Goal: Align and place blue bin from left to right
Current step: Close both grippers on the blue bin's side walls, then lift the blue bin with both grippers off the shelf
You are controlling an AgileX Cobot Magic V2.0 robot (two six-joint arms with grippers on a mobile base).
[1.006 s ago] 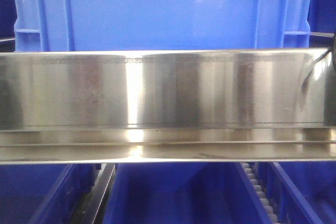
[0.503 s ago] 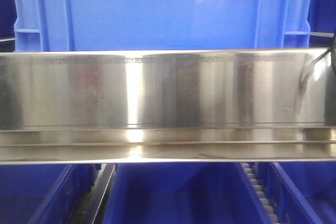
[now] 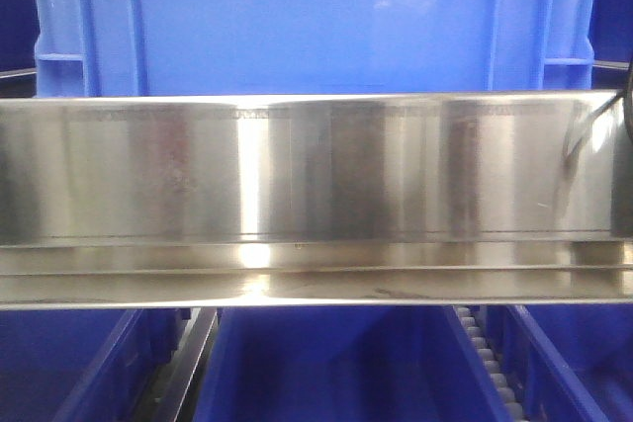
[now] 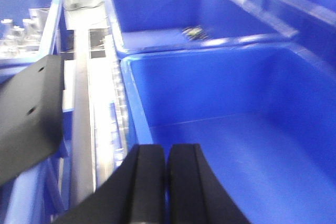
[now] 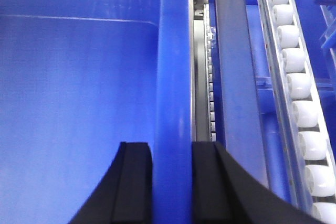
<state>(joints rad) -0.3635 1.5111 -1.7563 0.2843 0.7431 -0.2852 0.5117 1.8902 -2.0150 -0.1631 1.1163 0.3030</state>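
Observation:
The blue bin, tall with smooth walls and ribbed upper corners, fills the top of the front view behind a steel rail. In the right wrist view my right gripper is shut on this bin's right rim, one finger inside the wall and one outside. The bin's interior lies to the left. My left gripper is shut with nothing visible between its fingers. It hangs over a blue bin's interior, close to the left wall.
A polished steel rail crosses the front view. Below it sit lower blue bins beside a roller track. White rollers run along the gripped wall's right. Another blue bin stands behind, and a black plate at left.
The blue bin has shifted slightly to the right in the front view. The steel rail and lower bins have not moved.

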